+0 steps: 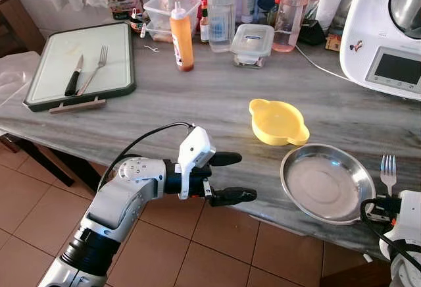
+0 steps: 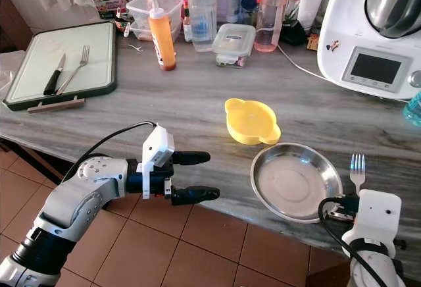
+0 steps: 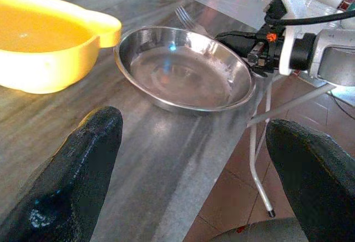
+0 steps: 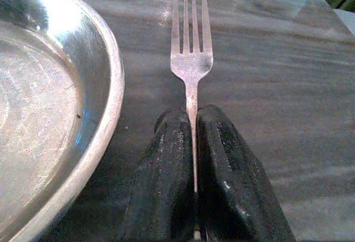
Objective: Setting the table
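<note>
A steel plate [image 1: 327,183] lies near the counter's front edge, with a yellow bowl [image 1: 278,122] just behind it. To the plate's right a fork [image 4: 191,59] rests flat on the counter, tines pointing away from me. My right gripper [image 4: 194,142] is shut on the fork's handle. My left gripper [image 1: 233,177] hovers open at the counter's front edge, left of the plate, with nothing between its fingers [image 3: 83,175]. On the green cutting board [image 1: 39,94] at the far left lie a knife [image 1: 74,76] and a second fork [image 1: 97,67].
An orange sauce bottle [image 1: 181,37], plastic containers [image 1: 251,42] and several bottles crowd the back of the counter. A white kitchen machine [image 1: 385,37] stands at the back right. Tiled floor lies below the counter's front edge.
</note>
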Motion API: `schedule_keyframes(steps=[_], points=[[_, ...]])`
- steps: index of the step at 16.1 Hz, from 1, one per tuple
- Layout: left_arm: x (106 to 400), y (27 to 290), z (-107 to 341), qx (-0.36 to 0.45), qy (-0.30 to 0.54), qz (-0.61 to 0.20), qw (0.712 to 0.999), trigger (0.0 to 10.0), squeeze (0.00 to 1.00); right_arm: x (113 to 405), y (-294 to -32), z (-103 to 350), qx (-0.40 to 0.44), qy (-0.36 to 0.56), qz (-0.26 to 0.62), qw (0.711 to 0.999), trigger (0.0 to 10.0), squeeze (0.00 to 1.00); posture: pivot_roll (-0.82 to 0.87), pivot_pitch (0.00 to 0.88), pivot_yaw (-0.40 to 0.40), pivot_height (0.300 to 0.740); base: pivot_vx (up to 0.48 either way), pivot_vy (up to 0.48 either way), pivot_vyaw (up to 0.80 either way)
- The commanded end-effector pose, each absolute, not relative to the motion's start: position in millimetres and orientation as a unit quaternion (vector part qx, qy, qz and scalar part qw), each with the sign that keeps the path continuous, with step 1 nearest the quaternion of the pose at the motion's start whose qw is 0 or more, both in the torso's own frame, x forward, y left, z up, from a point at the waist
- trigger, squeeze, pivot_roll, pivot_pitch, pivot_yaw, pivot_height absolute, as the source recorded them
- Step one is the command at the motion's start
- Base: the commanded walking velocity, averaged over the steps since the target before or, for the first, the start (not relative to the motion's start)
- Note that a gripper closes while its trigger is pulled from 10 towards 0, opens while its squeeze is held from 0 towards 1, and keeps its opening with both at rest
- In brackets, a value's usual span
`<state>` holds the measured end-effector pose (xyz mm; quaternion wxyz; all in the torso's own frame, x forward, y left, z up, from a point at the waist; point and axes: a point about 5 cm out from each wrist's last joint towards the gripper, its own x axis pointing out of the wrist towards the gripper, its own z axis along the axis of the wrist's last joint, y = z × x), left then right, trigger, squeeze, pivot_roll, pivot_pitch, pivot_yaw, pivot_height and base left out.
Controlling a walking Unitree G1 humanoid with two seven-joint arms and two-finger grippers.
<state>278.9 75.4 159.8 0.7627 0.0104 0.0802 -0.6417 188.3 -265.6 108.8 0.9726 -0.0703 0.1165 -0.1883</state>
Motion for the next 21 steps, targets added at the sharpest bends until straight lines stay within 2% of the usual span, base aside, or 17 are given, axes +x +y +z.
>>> schedule_keyframes(steps=[1, 2, 3, 11, 15, 21], points=[[275.6, 74.0, 162.4, 0.021, 0.079, -0.648, 0.757, 10.0, 0.0, 185.5, -265.7, 101.4, -0.069, 0.136, -0.187, 0.971, 10.0, 0.7, 0.0, 0.131, 0.054, 0.74, 0.0, 0.0, 0.0], [275.3, 73.8, 162.6, 0.022, 0.079, -0.648, 0.757, 10.0, 0.0, 185.5, -265.8, 101.4, -0.067, 0.135, -0.185, 0.971, 10.0, 0.78, 0.0, 0.131, 0.054, 0.74, 0.0, 0.0, 0.0], [274.9, 73.6, 163.0, 0.022, 0.079, -0.648, 0.757, 10.0, 0.0, 185.1, -266.7, 101.4, -0.069, 0.135, -0.187, 0.971, 10.0, 1.0, 0.0, 0.131, 0.054, 0.74, 0.0, 0.0, 0.0], [273.8, 70.1, 164.1, 0.019, 0.077, -0.648, 0.757, 10.0, 0.0, 185.5, -269.9, 107.2, -0.094, 0.123, -0.193, 0.969, 10.0, 1.0, -0.01, 0.13, 0.053, 0.74, 0.0, 0.0, 0.0], [274.9, 70.4, 165.4, 0.015, 0.075, -0.646, 0.759, 10.0, 0.0, 189.1, -264.3, 135.5, -0.141, 0.052, -0.192, 0.97, 10.0, 1.0, -0.01, 0.13, 0.05, 0.74, 0.0, 0.0, 0.0], [276.1, 69.7, 166.2, 0.008, 0.073, -0.643, 0.762, 10.0, 0.0, 193.1, -246.4, 153.0, -0.171, -0.004, -0.18, 0.969, 10.0, 1.0, -0.01, 0.122, 0.048, 0.74, 0.0, 0.0, 0.0]])
